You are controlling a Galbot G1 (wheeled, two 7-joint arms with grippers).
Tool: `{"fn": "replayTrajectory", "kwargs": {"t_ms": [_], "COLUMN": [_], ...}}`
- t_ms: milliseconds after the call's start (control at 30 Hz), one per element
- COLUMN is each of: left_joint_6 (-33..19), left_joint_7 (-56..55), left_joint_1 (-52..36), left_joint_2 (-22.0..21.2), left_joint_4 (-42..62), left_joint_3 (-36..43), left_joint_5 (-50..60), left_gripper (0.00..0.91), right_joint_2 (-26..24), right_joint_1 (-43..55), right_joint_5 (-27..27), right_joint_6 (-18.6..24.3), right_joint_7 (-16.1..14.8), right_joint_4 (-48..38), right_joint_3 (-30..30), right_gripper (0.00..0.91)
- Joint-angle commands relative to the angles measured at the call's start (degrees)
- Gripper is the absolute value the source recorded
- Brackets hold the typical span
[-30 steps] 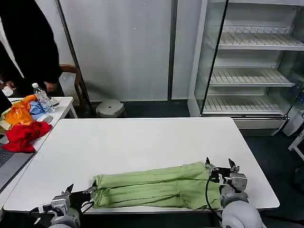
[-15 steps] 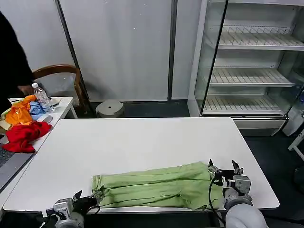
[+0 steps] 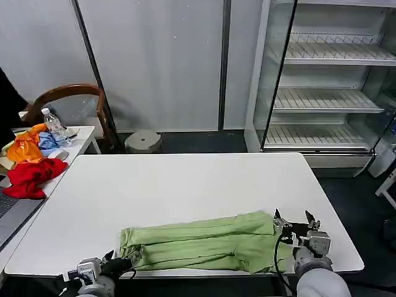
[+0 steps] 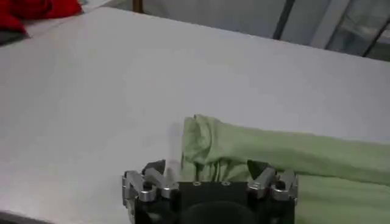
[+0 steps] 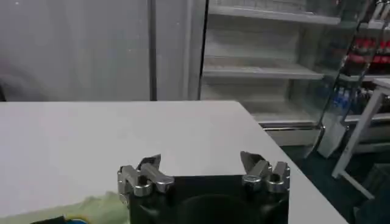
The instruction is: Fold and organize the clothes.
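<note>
Head view shows us the light green shirt (image 3: pixel 204 242) folded lengthwise into a long band near the tabletop's (image 3: pixel 185 179) front edge. Our left pincer (image 3: pixel 106 267) sits just off its left end, our right pincer (image 3: pixel 292 224) at its right end, both spread wide, gripping nothing. We judge the crosswise folds remain.

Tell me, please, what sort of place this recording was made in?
Probably a lab or test room dressed as a shop: an empty glass-door display fridge with white wire shelves stands behind a plain white rectangular table, where a folded light green cotton shirt lies for practice.
</note>
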Motion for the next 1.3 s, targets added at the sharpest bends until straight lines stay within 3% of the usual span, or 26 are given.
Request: {"fn": "replayTrajectory", "kwargs": {"t_ms": [33,700,1300], "left_joint_6": [-0.24,-0.80,-3.06], "left_joint_7": [0.60,0.76,1.87], "left_joint_1": [-0.90,-0.43,-3.58], "left_joint_2": [-0.18,0.78,-1.38], "left_joint_4": [1.64,-0.54,6.00], "left_joint_3": [0.39,-0.63,1.02], "left_joint_5": [-0.52,-3.14,-1.85], "left_gripper": [0.907,0.907,0.907], "right_joint_2": [-0.08,0.86,0.52], "right_joint_1": [-0.52,-0.40,-1.45], "right_joint_5": [-0.11,-1.38,-2.25], "right_joint_6": [0.05,0.49,1.53], "right_joint_7": [0.06,0.00,-0.13], "right_joint_4": [0.17,-0.13,-0.28], "right_joint_3": [0.26,-0.40,0.02], "right_gripper": [0.907,0.907,0.907]}}
